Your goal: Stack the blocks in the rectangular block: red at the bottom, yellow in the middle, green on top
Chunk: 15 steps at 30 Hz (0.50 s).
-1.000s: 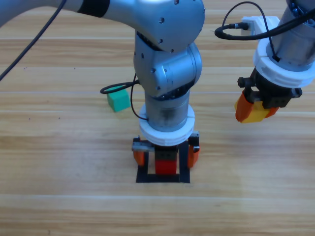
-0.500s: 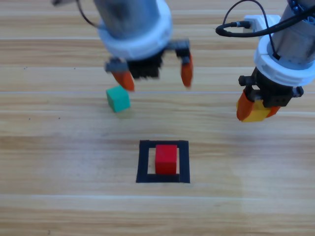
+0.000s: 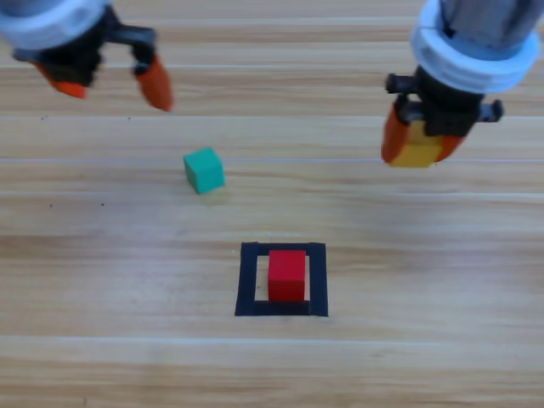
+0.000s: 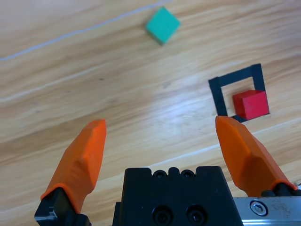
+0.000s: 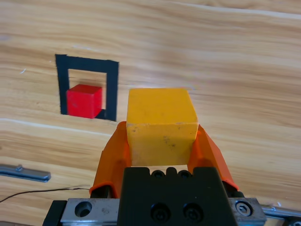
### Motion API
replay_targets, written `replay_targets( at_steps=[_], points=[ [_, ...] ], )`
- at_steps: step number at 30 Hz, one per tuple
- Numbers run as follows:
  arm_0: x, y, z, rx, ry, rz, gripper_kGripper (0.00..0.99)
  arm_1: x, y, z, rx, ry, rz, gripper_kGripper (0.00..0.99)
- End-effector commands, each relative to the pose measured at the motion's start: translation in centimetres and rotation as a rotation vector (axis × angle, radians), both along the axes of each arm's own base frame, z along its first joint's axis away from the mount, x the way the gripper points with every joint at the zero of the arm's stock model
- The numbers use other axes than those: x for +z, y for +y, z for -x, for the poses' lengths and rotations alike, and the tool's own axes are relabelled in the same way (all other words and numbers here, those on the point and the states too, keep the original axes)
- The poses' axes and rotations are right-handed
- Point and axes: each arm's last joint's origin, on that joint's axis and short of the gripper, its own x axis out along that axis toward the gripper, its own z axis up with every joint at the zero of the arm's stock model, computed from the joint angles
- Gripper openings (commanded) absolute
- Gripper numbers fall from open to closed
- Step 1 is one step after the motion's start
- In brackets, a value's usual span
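Right gripper [image 3: 422,144] clamped on the yellow cube [image 3: 416,151], raised above the tabletop [image 3: 102,255] toward its far right corner. Left gripper [image 3: 110,81] spread wide and holding nothing, up by the far left corner. Green cube [image 3: 204,170] resting on the wood between the two, nearer the left one. Red cube [image 3: 287,274] sitting inside the black tape outline [image 3: 247,280], toward the near edge, about midway across.

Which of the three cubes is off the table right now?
The yellow cube, clamped in the right gripper above the wood. The red cube sits inside the tape outline; the green cube lies loose on the table.
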Motion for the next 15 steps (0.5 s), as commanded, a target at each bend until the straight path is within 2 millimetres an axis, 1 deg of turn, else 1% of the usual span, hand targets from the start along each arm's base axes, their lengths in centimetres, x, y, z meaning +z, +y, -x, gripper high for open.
replay_targets(
  at_steps=[1, 4, 8, 15],
  points=[
    [4.1, 6.9, 1.9, 0.058, -0.093, 0.020, 0.990, -4.2, 6.2, 1.9, 0.056, 0.118, 0.076, 0.000],
    [4.3, 8.1, 1.8, 0.059, -0.080, 0.028, 0.990, -4.4, 8.0, 1.9, 0.051, 0.153, 0.071, 0.000],
    [3.9, 8.0, 1.3, 0.048, -0.062, 0.042, 0.990, -5.7, 9.5, 1.5, 0.037, 0.189, 0.075, 0.000],
    [3.1, 7.8, 1.0, 0.031, -0.030, 0.046, 0.990, -7.0, 10.5, 1.2, -0.005, 0.228, 0.066, 0.000]
  ],
)
